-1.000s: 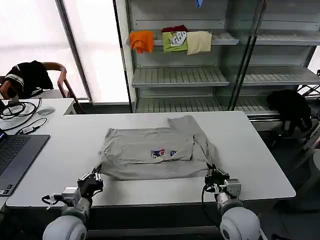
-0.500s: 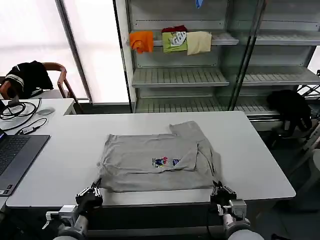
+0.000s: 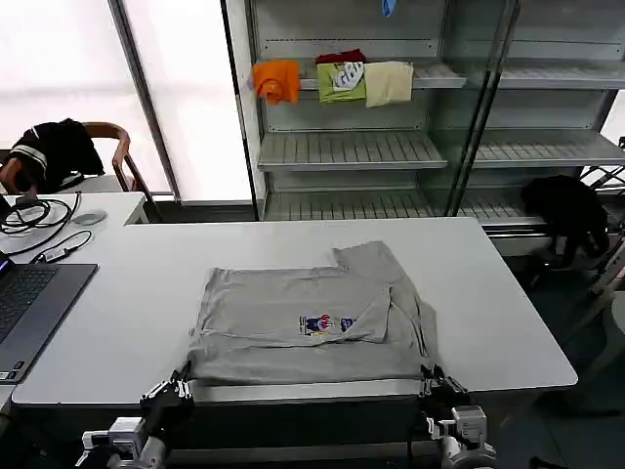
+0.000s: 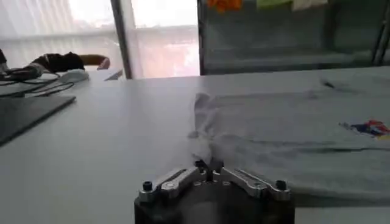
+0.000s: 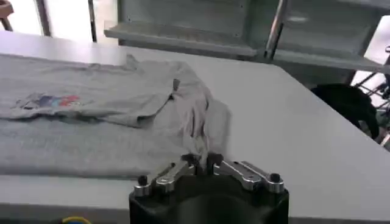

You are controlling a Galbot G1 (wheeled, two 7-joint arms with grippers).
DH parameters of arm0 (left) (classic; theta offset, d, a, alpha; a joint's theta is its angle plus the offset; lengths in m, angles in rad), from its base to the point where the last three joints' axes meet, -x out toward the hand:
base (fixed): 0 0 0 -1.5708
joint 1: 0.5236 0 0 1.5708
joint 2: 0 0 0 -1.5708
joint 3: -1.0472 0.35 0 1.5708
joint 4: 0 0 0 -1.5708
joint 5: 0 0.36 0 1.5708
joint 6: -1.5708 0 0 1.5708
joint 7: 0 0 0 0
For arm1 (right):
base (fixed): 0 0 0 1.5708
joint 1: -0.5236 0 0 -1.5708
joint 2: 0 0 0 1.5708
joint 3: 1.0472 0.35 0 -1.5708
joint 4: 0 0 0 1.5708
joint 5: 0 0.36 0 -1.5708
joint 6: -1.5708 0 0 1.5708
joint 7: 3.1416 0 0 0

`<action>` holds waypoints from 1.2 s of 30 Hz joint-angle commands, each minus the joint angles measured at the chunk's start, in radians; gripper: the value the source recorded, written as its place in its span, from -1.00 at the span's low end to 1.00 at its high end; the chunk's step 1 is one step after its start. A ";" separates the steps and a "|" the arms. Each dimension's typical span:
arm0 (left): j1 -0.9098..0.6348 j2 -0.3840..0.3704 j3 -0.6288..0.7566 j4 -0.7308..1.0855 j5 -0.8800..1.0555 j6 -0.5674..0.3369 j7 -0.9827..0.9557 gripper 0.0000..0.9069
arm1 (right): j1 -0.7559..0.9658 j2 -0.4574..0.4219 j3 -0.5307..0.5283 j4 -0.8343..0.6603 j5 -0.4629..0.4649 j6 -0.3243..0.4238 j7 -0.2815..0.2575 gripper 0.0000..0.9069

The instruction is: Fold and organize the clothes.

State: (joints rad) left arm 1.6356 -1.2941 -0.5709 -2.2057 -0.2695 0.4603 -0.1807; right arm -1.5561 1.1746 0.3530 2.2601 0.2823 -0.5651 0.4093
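1. The left pincer [image 3: 172,389] sits low at the near edge of the worktop [image 3: 98,322], on the robot's left; its fingers are pinched together on the near left corner of the T-shirt [image 3: 308,327] (the left wrist view shows cloth caught between the tips [image 4: 208,165]).
2. The right pincer [image 3: 437,383] sits level with it at the same edge, on the robot's right; its fingers are likewise closed, clamping the shirt's near right corner.
3. Both wrists lie below the worktop edge, pincers pointing away from the body; the arms run roughly parallel, well apart.
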 commanded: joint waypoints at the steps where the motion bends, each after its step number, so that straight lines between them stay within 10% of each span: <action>1: 0.024 -0.009 0.001 -0.002 0.010 0.002 -0.009 1.00 | -0.022 0.000 0.005 0.016 -0.012 0.004 0.019 1.00; 14: -0.044 0.007 -0.093 -0.160 -0.102 0.072 -0.021 1.00 | 0.080 0.020 0.150 0.099 0.086 0.007 0.031 1.00; 21: -0.246 0.149 -0.122 -0.153 -0.159 0.117 0.010 1.00 | 0.292 -0.021 0.202 0.011 0.199 -0.006 -0.039 1.00; 36: -0.725 0.326 0.113 0.273 -0.289 0.116 0.144 1.00 | 0.962 -0.139 -0.058 -0.508 0.296 -0.014 -0.141 1.00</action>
State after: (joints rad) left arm 1.2856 -1.0794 -0.5979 -2.2219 -0.4556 0.5608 -0.1149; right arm -0.9381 1.0752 0.4048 2.0079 0.5251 -0.5742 0.3102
